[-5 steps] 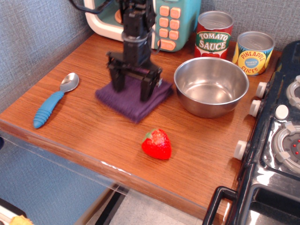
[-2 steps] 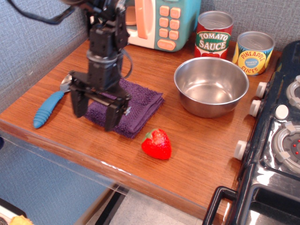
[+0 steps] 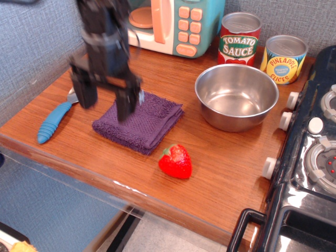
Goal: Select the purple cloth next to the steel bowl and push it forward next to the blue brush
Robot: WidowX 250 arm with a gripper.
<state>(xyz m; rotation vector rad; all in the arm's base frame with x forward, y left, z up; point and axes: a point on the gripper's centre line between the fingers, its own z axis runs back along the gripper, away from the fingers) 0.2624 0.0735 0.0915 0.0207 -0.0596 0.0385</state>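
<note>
Jaws spread and empty: the gripper (image 3: pixel 106 100) hangs above the purple cloth's (image 3: pixel 138 121) left rear edge, blurred.

Sitting on the wooden table (image 3: pixel 220 173), the cloth lies flat with its edges roughly in line with the table's. A blue-handled spoon (image 3: pixel 54 120) lies just to its left, handle toward the front edge. Nearby sit a strawberry (image 3: pixel 175 161) at front right and a steel bowl (image 3: pixel 237 96) to the right, apart from the cloth.

Toy kitchen setup — wooden desk (image 3: pixel 220 178) with pastel toy microwave (image 3: pixel 176 23), black play stove (image 3: pixel 315 157), tomato sauce can (image 3: pixel 239 39), plastic strawberry (image 3: pixel 176 161) — against grey fabric wall (image 3: pixel 31 47).
</note>
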